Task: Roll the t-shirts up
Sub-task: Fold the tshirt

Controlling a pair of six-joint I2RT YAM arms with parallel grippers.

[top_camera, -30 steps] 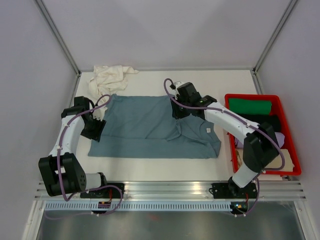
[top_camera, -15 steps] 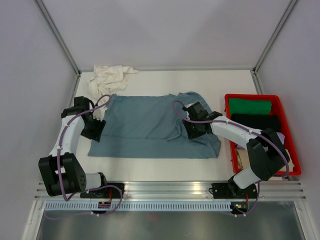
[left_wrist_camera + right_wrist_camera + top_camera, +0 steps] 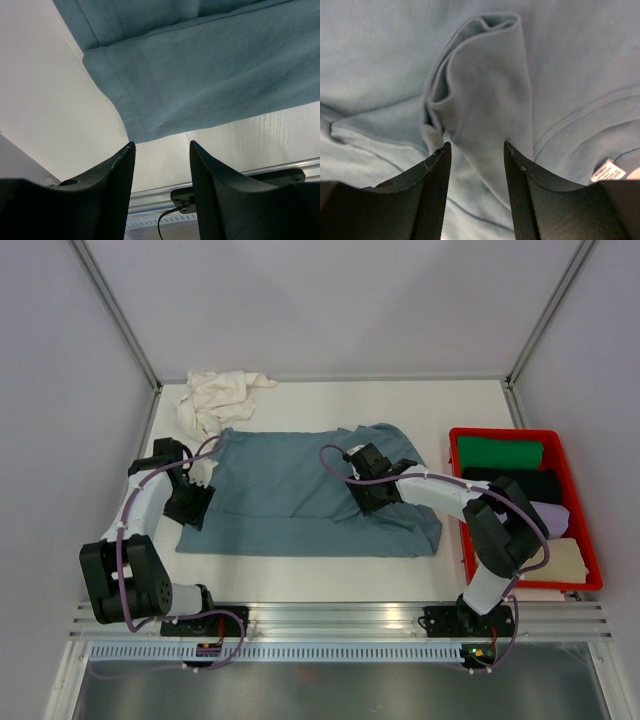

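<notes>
The blue-grey t-shirt [image 3: 280,495] lay flat on the table [image 3: 450,405], smoothing seemingly in hand, no roll begun. The left fingers [image 3: 110,190] stood apart and empty, its hem corner [image 3: 136,131] just ahead. A raised fold [image 3: 485,90] ran between the right fingers [image 3: 432,195]; whether they pinched it was unclear. Next, that fold wanted flattening. The cream t-shirt [image 3: 215,395] lay bunched beyond the left fingers, its shape unreadable

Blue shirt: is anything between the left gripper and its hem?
Nothing visible. The left gripper stands open just short of the blue shirt's hem corner, with only bare table between them.
</notes>
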